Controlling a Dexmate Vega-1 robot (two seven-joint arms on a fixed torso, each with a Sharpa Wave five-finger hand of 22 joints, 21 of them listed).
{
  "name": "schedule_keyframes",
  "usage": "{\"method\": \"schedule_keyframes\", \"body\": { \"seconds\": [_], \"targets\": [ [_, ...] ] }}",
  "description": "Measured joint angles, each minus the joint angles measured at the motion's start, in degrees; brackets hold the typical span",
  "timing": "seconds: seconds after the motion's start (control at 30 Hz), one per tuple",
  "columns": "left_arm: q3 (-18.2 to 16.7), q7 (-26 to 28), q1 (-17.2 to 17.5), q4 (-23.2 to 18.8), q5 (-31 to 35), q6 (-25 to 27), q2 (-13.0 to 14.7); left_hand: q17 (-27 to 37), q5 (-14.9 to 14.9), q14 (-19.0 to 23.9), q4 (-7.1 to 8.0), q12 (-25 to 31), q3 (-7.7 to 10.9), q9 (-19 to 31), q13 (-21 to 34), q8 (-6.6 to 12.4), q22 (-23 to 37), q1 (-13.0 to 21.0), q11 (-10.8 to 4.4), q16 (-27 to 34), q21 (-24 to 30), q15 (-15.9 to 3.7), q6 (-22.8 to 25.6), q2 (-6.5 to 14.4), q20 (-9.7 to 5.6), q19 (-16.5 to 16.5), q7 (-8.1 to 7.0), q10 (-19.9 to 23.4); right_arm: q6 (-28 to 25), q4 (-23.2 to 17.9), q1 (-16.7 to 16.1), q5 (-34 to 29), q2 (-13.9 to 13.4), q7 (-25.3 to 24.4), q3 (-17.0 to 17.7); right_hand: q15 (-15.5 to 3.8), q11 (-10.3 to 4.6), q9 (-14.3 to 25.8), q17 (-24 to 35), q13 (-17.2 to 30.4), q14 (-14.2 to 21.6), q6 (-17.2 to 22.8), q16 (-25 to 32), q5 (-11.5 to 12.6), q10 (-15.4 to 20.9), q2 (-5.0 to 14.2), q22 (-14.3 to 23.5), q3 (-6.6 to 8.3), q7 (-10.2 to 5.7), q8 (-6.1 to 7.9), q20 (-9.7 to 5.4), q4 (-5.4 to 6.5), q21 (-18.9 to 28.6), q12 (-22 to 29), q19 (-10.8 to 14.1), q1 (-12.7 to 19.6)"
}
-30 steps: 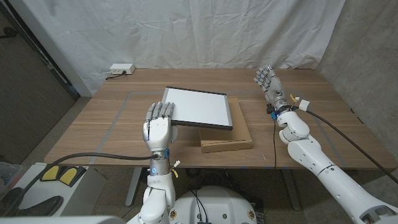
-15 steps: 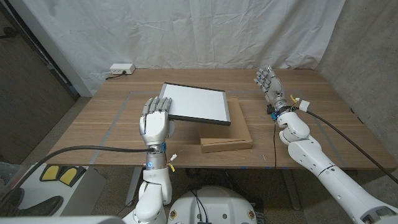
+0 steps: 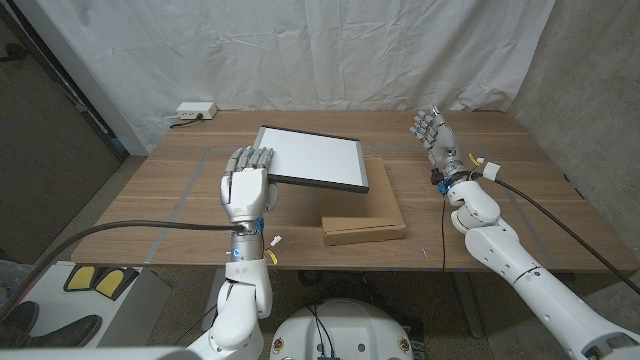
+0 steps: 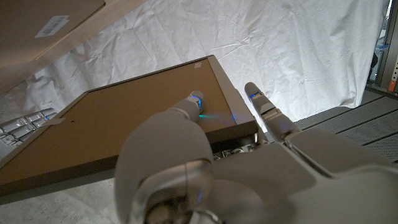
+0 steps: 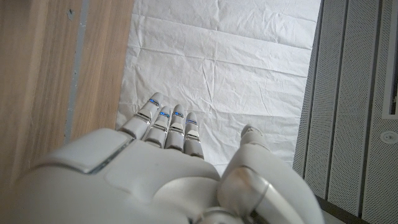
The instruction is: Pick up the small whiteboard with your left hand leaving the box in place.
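At the far left edge of the table (image 3: 160,215), a white power strip (image 3: 194,110) lies by the draped white cloth (image 3: 300,50). The left hand (image 3: 245,180) grips the whiteboard (image 3: 312,157) by its left edge and holds it tilted above the wood, over the box (image 3: 362,212). From the head the whiteboard shows a smooth white face in a thin dark frame. The left wrist view shows its brown back (image 4: 118,127) instead, with the thumb pressed on it and the fingers on the opposite side of the edge. The box is flat brown cardboard, lying on the table under the whiteboard's right part. Farther right, the right hand (image 3: 434,135) stands over the table's back corner, fingers straight and apart, holding nothing. The right wrist view shows its glossy white shell (image 5: 155,168) against the wrinkled cloth and the wood grain.
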Motion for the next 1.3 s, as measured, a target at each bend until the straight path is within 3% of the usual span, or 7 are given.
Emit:
{"method": "schedule_keyframes", "body": {
  "seconds": [0.8, 1.3],
  "targets": [
    [-2.89, -8.16, -0.97, -3.80, 5.44, 0.33, -0.12, -0.01, -0.03, 0.00, 0.23, -0.21, 0.23, -0.01, -0.01, -0.45, 0.00, -0.60, 0.00, 0.00, -0.23, 0.00, 0.41, -0.61, 0.00, 0.00, -0.41, 0.00, 0.02, 0.14, -0.01, 0.18, -0.46, 0.08, 0.45, 0.00, 0.00, 0.00, 0.00, 0.00, 0.00, 0.00, 0.00, 0.00, 0.00, 0.00, 0.00, 0.00, 0.00, 0.00, 0.00, 0.00, -0.07, 0.00, 0.00, 0.00],
    [-4.88, -17.07, -2.92, -5.35, 10.25, 0.13, -0.18, -0.01, -0.03, 0.00, 0.47, -0.43, 0.47, -0.02, -0.02, -0.89, 0.00, -0.60, 0.00, 0.00, -0.44, 0.00, 0.40, -0.61, 0.20, -0.20, -0.41, 0.00, -0.04, 0.24, 0.16, -0.01, -0.71, -0.08, 0.80, 0.00, 0.00, 0.00, 0.00, 0.00, 0.00, 0.00, 0.00, 0.00, 0.00, 0.00, 0.00, 0.00, 0.00, 0.00, 0.22, 0.00, -0.44, 0.00, 0.22, 0.00]
  ]
}}
